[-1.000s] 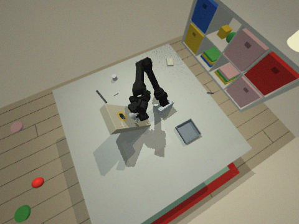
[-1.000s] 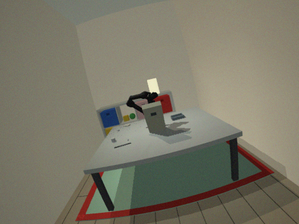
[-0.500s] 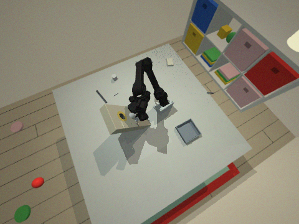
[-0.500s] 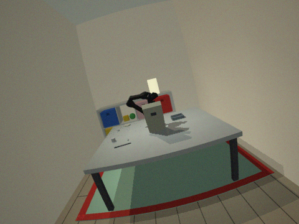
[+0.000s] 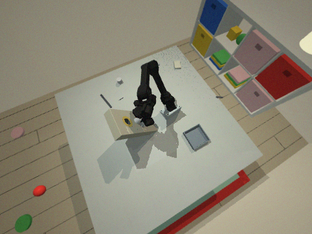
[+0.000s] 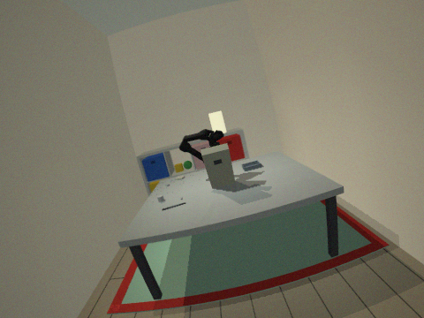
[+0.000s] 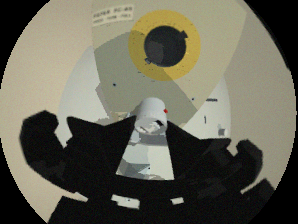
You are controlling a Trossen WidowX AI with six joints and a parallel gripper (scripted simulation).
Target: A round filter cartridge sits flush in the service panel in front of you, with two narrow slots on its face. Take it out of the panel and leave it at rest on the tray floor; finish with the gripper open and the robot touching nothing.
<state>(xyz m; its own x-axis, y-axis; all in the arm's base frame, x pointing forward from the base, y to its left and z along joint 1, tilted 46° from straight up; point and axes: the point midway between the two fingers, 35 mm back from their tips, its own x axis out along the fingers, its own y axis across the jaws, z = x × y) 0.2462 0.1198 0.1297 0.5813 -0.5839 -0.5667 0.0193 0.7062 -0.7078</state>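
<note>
Cartridge clamped, out of its hole.

My gripper (image 7: 150, 120) is closed on the pale cartridge (image 7: 152, 121) (small red mark on one side), held just off the tan panel (image 5: 117, 125). Beyond it I see the yellow-ringed hole (image 7: 164, 46), dark inside. The grey tray (image 5: 196, 137) sits well apart on the table (image 5: 208, 107).
</note>
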